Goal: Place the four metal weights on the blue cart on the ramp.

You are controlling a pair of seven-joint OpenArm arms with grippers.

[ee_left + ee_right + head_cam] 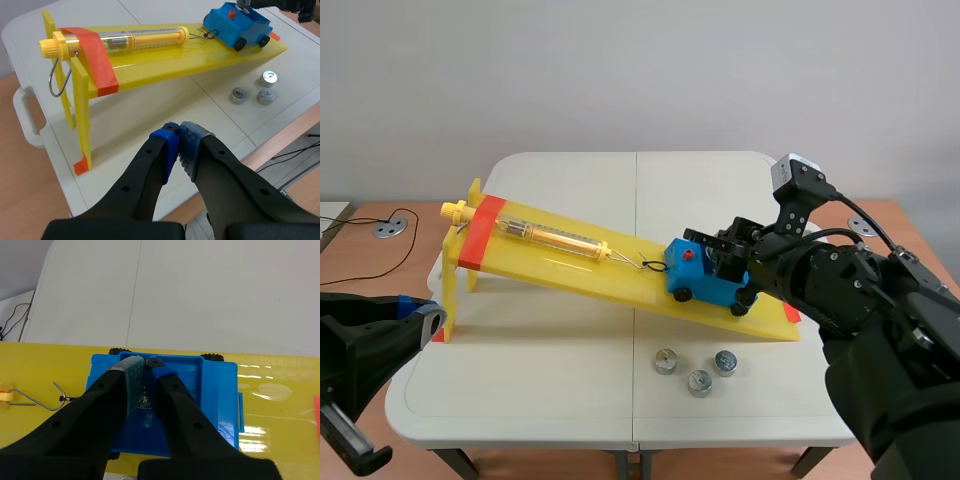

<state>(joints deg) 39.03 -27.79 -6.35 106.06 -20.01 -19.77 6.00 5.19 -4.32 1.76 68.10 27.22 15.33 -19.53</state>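
Right gripper (144, 365): fingers are shut, with nothing between the pads, at the tray of the blue cart (215, 390). Cart is sitting with its wheels on the lower stretch of the yellow ramp (570, 268), which is slanting down toward the right arm's side of the white desk (520, 400). Spring scale (555, 238) is lying along the ramp uphill of the cart, its wire hook (645, 262) reaching the cart's upper end. Three loose weights (665, 361) (700, 383) (725, 362) are resting close together on the desk just in front of the ramp's low end. Left gripper (178, 132) is hanging by the desk's near left edge, well apart from the cart, its fingers pressing together on nothing.
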